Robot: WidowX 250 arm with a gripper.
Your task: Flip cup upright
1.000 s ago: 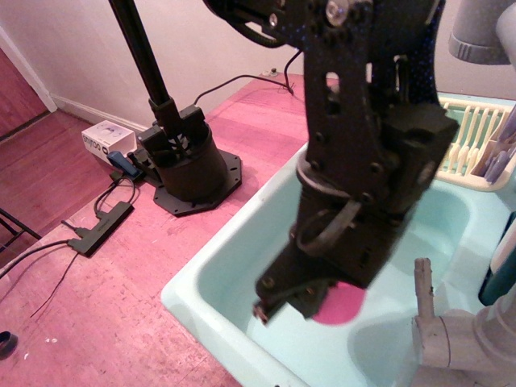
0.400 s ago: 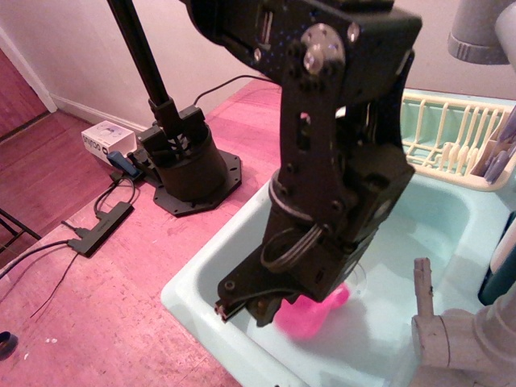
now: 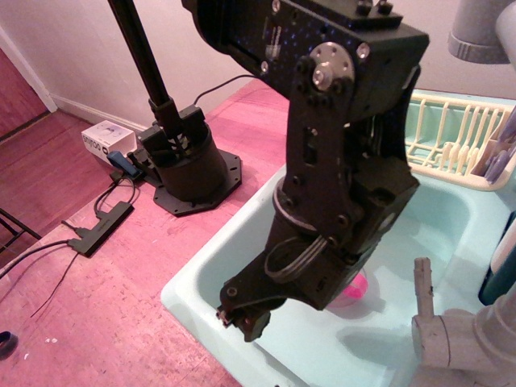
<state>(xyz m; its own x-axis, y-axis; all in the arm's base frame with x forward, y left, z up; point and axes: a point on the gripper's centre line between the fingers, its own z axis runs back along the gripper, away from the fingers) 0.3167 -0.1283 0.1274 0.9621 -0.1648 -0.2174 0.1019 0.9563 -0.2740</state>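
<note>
The pink cup (image 3: 355,288) is in the pale green sink (image 3: 192,304), low near the sink floor. Only a small part of it shows to the right of the black arm, so I cannot tell whether it is upright or tilted. My gripper (image 3: 244,319) hangs down into the sink at its front left, with one dark fingertip (image 3: 252,324) showing. The cup sits right of and behind that tip, against the gripper's body. The jaws are hidden by the arm, so I cannot tell whether they are open or hold the cup.
A grey faucet (image 3: 451,339) stands at the sink's front right. A cream dish rack (image 3: 451,137) sits at the back right. On the pink counter to the left are a black stand base (image 3: 184,165), a white box (image 3: 105,139) and a black cable block (image 3: 101,227).
The gripper has turned and swung left. The cup, earlier seen large and pink under the gripper, now shows only as a small patch further right and higher behind it.
</note>
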